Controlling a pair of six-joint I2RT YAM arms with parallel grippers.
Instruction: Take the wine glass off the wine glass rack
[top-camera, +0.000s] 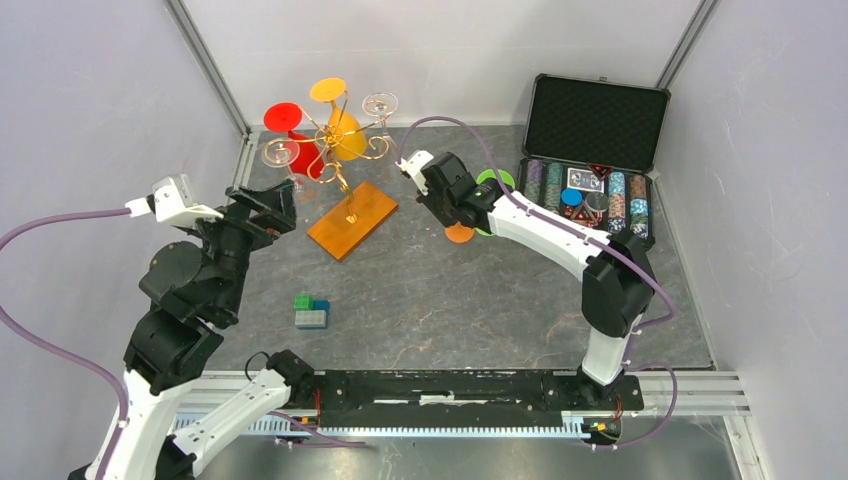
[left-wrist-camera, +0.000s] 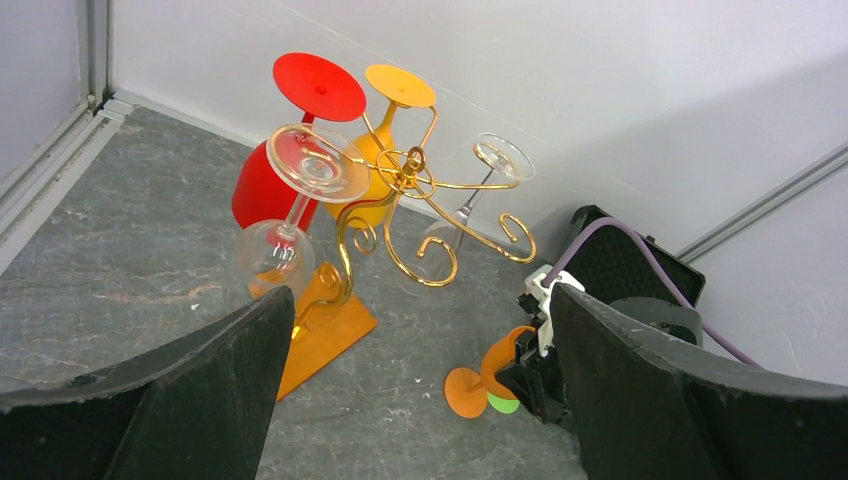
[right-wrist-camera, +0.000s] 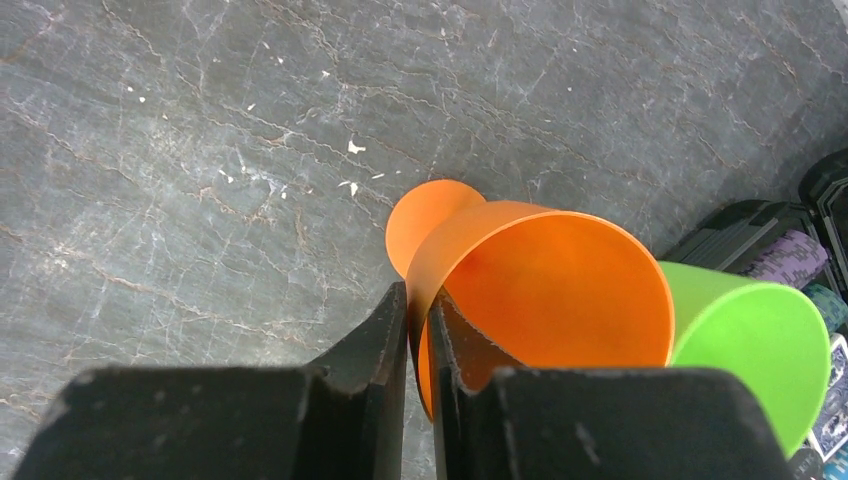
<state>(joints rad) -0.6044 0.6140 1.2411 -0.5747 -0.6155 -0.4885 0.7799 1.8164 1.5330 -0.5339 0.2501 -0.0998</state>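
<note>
Orange glass (right-wrist-camera: 560, 290) is off the rack (top-camera: 360, 215), low over the table (top-camera: 450, 300) to the rack's right, tilted, just beside a green glass (right-wrist-camera: 760, 350). Can't tell if its foot touches the table. Right gripper (right-wrist-camera: 420, 300) pinches the bowl wall at the rim, one finger inside and one outside. Left gripper (left-wrist-camera: 420, 300) is spread wide and holds nothing, near the rack on its left side. On the rack, hanging foot-up: red glass (top-camera: 285, 118), yellow glass (top-camera: 345, 130), two clear glasses (top-camera: 380, 103).
</note>
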